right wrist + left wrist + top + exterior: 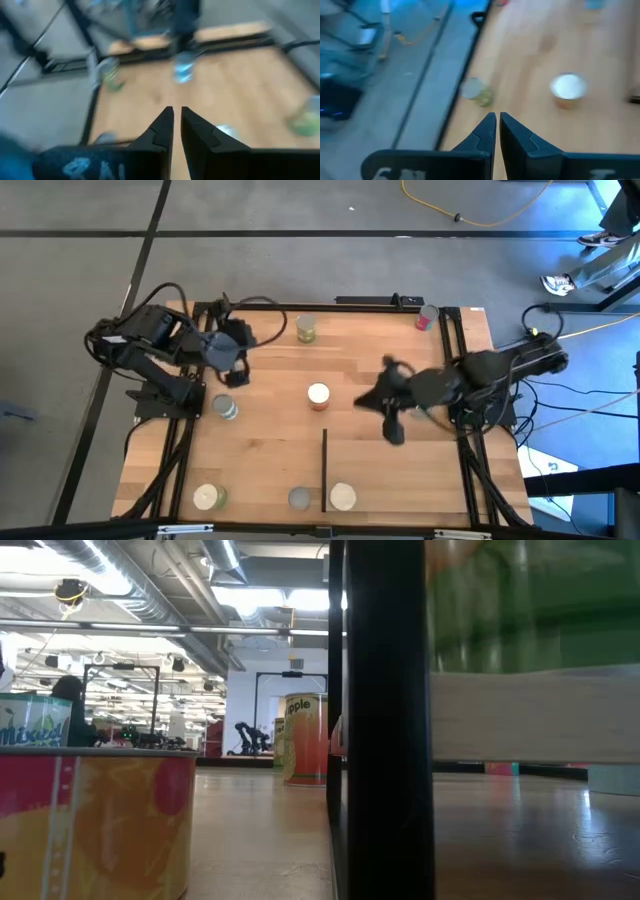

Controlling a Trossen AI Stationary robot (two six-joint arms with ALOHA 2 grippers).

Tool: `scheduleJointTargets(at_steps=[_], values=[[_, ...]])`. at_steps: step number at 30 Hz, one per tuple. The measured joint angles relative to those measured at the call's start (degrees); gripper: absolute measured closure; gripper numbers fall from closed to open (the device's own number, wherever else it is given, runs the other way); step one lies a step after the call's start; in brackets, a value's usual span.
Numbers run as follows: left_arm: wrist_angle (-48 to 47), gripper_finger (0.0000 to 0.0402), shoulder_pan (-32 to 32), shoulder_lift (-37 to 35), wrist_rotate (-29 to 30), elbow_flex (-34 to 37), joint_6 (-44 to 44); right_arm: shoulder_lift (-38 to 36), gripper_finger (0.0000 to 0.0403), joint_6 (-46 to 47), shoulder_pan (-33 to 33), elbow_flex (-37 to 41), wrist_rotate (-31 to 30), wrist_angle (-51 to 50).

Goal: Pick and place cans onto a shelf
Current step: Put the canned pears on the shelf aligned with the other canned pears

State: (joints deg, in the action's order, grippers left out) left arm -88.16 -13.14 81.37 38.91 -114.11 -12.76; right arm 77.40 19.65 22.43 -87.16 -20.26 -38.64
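Seven cans (318, 394) with pale round tops, some green-sided, one red, stand scattered on the table (270, 440); the left gripper (497, 125) and right gripper (176, 120) hover empty, fingers nearly pressed together

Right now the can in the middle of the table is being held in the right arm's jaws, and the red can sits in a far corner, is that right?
Not quite. The middle can stands alone with nothing holding it; the right gripper hovers beside it with empty, nearly shut jaws, as the high view shows. The red can does sit in a far corner.
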Motion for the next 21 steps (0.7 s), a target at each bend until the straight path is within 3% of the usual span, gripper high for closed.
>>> scheduleJointTargets(at_steps=[6,9,14,21], values=[[8.5,0.0386,8.6,0.3,-0.7,4.6,16.0,-3.3,0.0366,-0.9,-2.3,0.0,-5.7,0.1],[15.0,0.0393,14.0,0.6,-6.5,6.7,23.1,-4.3,0.0366,-2.4,-3.5,0.0,-6.6,0.1],[22.6,0.0397,23.1,2.3,-22.5,9.4,31.8,-5.5,0.0366,-5.0,-5.9,0.0,-12.7,0.0],[26.3,0.0371,31.2,8.4,-26.8,11.1,34.4,-6.2,0.0366,-4.5,-12.6,0.0,-15.7,-1.7]])
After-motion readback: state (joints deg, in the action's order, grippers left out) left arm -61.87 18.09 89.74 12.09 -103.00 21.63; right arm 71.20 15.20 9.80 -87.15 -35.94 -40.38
